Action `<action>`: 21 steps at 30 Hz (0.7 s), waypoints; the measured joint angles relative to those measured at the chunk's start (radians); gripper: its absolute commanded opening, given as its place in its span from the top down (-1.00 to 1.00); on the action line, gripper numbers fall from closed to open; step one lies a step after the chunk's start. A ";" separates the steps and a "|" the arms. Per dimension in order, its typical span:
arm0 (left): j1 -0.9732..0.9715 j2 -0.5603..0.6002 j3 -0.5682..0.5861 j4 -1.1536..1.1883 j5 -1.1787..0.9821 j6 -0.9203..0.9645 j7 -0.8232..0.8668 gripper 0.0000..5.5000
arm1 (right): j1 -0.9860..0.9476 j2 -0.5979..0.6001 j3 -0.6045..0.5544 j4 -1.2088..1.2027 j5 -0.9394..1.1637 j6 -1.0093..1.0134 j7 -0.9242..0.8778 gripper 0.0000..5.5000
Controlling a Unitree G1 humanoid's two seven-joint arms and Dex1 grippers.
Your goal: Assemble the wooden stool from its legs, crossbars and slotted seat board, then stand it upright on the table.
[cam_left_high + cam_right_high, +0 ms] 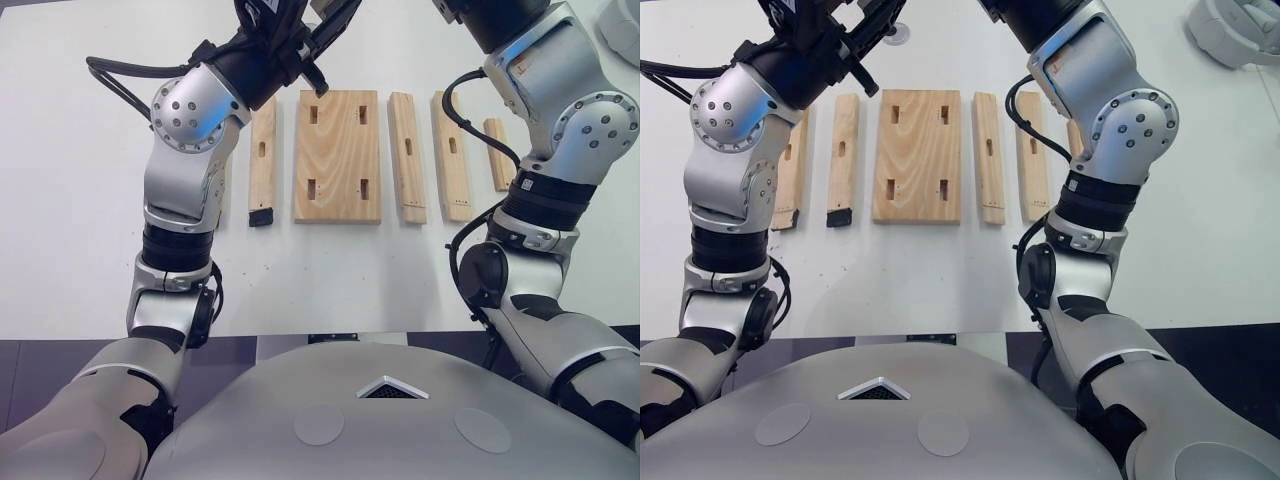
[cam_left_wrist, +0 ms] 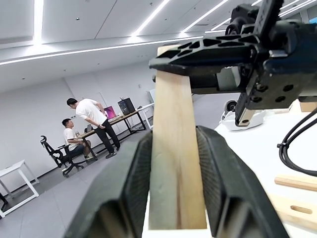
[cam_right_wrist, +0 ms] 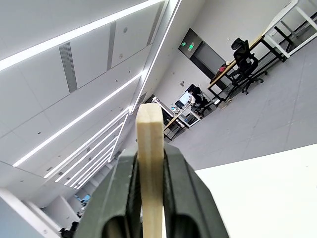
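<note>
Assembly looks barely begun: the left gripper (image 2: 173, 140) and right gripper (image 3: 149, 153) each have fingers clamped on a wooden strip (image 2: 176, 178) raised above the worktop (image 1: 80, 200), while the slotted seat board (image 1: 337, 155) and loose legs (image 1: 407, 157) lie flat, unjoined.

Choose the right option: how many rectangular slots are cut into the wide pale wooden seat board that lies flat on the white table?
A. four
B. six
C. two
A: the wide pale wooden seat board on the white table shows four slots, two towards its far edge and two towards its near edge.
</note>
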 measured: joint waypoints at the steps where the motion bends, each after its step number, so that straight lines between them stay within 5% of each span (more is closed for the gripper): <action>1: 0.000 0.000 0.002 0.003 -0.001 0.001 0.000 0.30 | 0.000 -0.001 -0.001 -0.004 -0.029 -0.024 -0.008 0.85; 9: 0.033 0.005 0.067 0.005 -0.019 0.010 0.009 -0.21 | 0.186 -0.081 -0.061 -0.119 -0.375 -0.290 -0.081 0.85; 15: 0.078 -0.009 0.264 0.039 -0.049 0.081 0.184 -0.22 | 0.612 -0.125 0.122 -0.255 -0.614 -0.389 0.115 0.85; 21: 0.106 -0.038 0.304 0.068 -0.047 0.096 0.277 -0.22 | 0.634 -0.034 0.203 -0.171 -0.702 -0.489 0.171 0.85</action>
